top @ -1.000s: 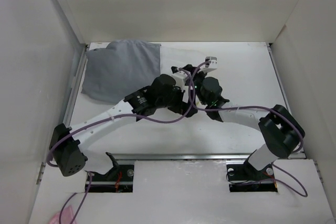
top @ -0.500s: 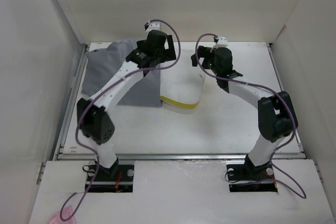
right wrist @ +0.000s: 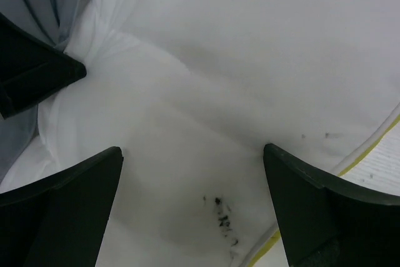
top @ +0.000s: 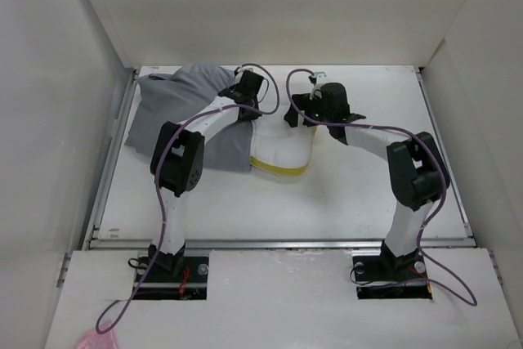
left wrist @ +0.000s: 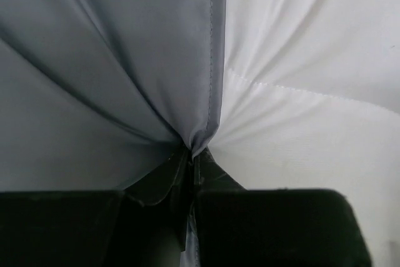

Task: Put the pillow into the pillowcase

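A: How far along is the work, in your opinion?

B: Somewhat past the half, I judge; the pillowcase (top: 176,112) lies at the rear left of the table (top: 368,194), and the pillow (top: 282,140) enters its mouth; the right end, with the yellow band (top: 279,168), lies uncovered.

A: And the pincers?

B: The left gripper (left wrist: 192,154) is pinched tight on the grey hem (left wrist: 215,60), just where it meets the white fabric; the right gripper (right wrist: 194,179) stands wide apart over the bare part of the pillow and holds nothing.

A: What is left to do?

B: The hem must be drawn over the bare end, I think; how deep the pillow sits inside I cannot tell, because the grey fabric hides it.

A: And the count?

B: One pillow; one pillowcase; two grippers.
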